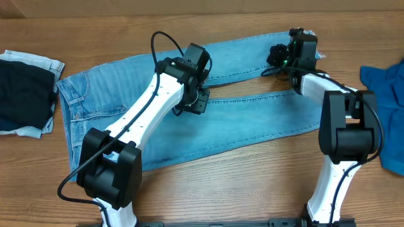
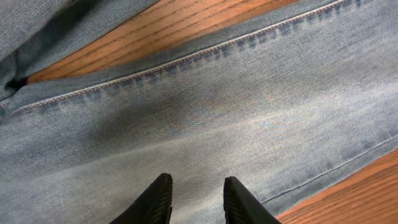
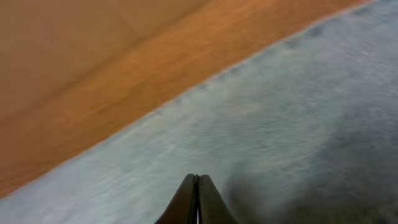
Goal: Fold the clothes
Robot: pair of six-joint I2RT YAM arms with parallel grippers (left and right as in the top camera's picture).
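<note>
Overhead: light-blue jeans (image 1: 252, 120) lie flat on the wooden table (image 1: 221, 183), waistband on the left, both legs running right with a narrow strip of table showing between them. The left gripper (image 1: 199, 104) is over the jeans at mid-leg, at the upper edge of the nearer leg by that gap. The right gripper (image 1: 276, 60) is on the farther leg, close to its hem. Left of the waistband and apart from it sits a dark navy piece (image 1: 22, 94) on top of a pale denim piece (image 1: 41, 63). Right of the hems, brighter blue denim (image 1: 385, 94) runs off the frame edge.

Left wrist: jeans fabric (image 2: 217, 118) fills most of the frame, side seam stitching visible, table (image 2: 186, 25) above the seam. Left gripper (image 2: 198, 196) has its jaws apart with nothing between them, well above the denim.

Right wrist: blurred. Right gripper (image 3: 198, 190) has its jaws pressed together, tips at the jeans (image 3: 280, 124) near the leg's edge, table (image 3: 93, 74) beyond. Whether any cloth is pinched cannot be told.
</note>
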